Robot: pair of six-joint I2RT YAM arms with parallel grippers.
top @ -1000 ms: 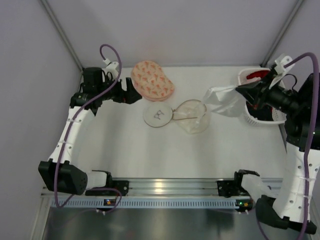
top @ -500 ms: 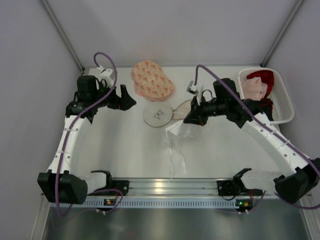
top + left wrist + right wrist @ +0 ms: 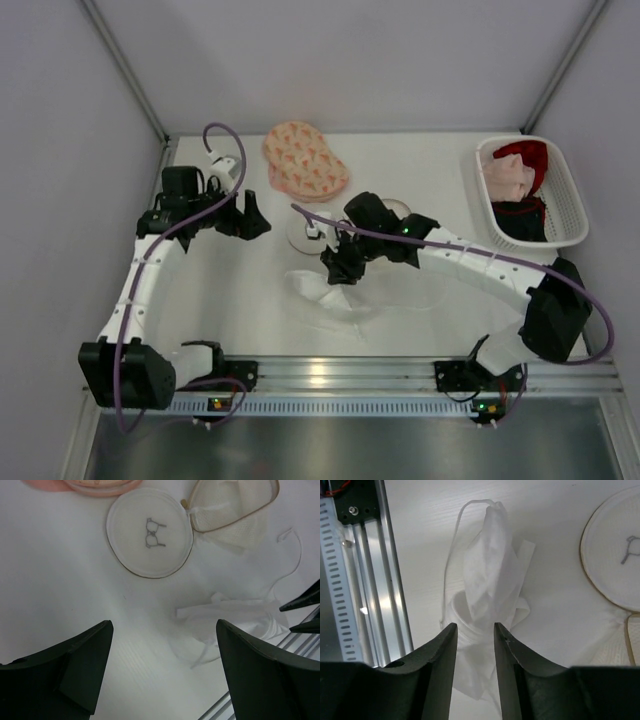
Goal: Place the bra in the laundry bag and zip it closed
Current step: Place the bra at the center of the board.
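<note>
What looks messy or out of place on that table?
The white bra lies crumpled in a heap beside the front rail, one strap looping loose, released by the right gripper. The laundry bag sits unzipped, flipped open like a clamshell.

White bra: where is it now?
Top view: the white bra lies front-centre on the table, just nearer than the open laundry bag, its end below the open right fingers.

The bra [image 3: 489, 567] is thin crumpled cloth, the laundry bag [image 3: 150, 535] fine mesh, the rail [image 3: 372, 580] shiny metal.
</note>
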